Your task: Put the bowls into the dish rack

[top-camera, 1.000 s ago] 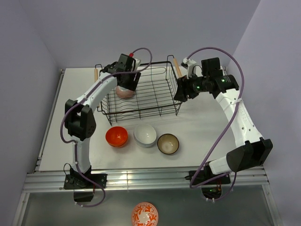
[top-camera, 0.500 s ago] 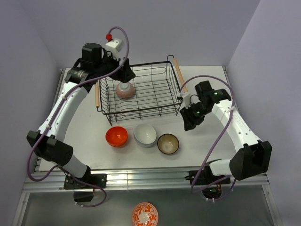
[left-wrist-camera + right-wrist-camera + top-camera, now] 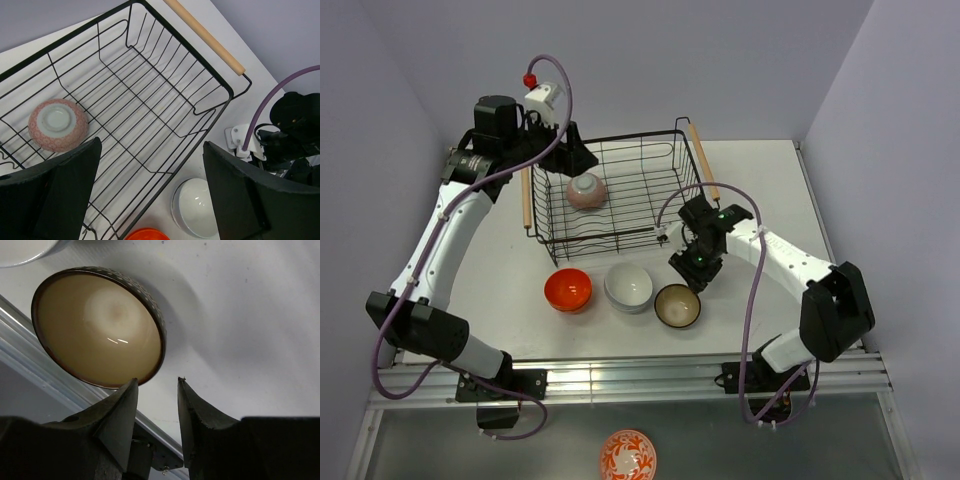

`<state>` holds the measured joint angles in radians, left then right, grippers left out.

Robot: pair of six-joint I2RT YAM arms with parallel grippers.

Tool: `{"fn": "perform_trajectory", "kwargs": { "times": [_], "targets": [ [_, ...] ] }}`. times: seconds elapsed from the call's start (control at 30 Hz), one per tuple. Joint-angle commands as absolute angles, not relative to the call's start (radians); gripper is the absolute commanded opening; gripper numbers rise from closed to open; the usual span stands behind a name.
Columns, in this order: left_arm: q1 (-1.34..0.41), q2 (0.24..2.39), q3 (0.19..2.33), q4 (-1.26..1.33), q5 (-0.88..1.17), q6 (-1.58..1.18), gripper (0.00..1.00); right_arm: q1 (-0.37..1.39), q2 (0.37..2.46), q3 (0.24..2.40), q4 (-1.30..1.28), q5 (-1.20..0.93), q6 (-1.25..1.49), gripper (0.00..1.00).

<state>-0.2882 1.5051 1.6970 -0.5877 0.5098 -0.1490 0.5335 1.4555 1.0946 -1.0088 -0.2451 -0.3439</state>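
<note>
The dish rack (image 3: 638, 212) stands at the table's back middle. A pale pinkish bowl (image 3: 586, 190) lies upside down in its left part; it also shows in the left wrist view (image 3: 57, 125). My left gripper (image 3: 580, 160) hovers open and empty above the rack's left end (image 3: 151, 145). In front of the rack stand an orange bowl (image 3: 568, 290), a white bowl (image 3: 629, 288) and a dark patterned bowl (image 3: 677, 306) with a tan inside (image 3: 97, 327). My right gripper (image 3: 692, 268) is open (image 3: 156, 382) just beside the dark bowl's rim, holding nothing.
The rack has a wooden rod handle at each short end (image 3: 525, 200) (image 3: 703, 160). An orange-and-white patterned bowl (image 3: 627, 455) lies below the table's near edge. The metal rail (image 3: 30, 365) of the table's front runs close in front of the dark bowl.
My left gripper has let go of the pinkish bowl and drawn back up and left from the rack. My right gripper has swung from the rack's right end down to the dark bowl.
</note>
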Motion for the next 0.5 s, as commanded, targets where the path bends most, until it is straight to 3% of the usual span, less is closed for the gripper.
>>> {"fn": "perform_trajectory", "kwargs": {
  "times": [0.0,0.47],
  "targets": [
    [-0.276,1.459,1.687,-0.555,0.528,-0.161,0.89,0.578,1.468,1.086,-0.951,-0.210,-0.307,0.45],
    [-0.273,1.451,1.664,-0.545,0.514,-0.161,0.89,0.635,1.571,1.040,-0.864,-0.175,-0.247,0.44]
  ]
}}
